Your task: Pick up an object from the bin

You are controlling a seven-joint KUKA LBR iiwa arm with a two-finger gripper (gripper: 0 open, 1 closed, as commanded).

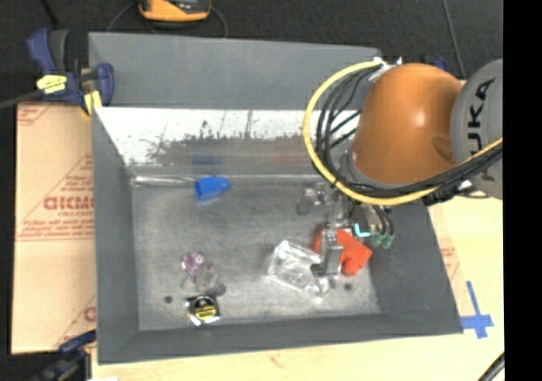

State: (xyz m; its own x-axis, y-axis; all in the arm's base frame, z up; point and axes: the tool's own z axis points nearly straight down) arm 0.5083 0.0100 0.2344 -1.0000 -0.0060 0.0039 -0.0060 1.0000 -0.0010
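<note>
Camera view, from above: we see the arm reach in from the right, its orange cover (406,121) and looped cables (315,129) hanging over the bin's (114,235) right half. The gripper (332,261) is down near the floor in the right front part of the bin. Just to its right lies a red thing (356,256), touching it or nearly so. Just to its left lies a crumpled clear wrap (292,267). We cannot tell whether the claw is wide or narrow, nor whether it has either thing in its grasp.

The rest lie well apart from it. A blue block (212,188) sits near the back wall, left of centre. A small purplish thing (194,264) lies at front left, and a yellow-and-black tape measure (203,311) sits just in front of that, near the front wall.
</note>
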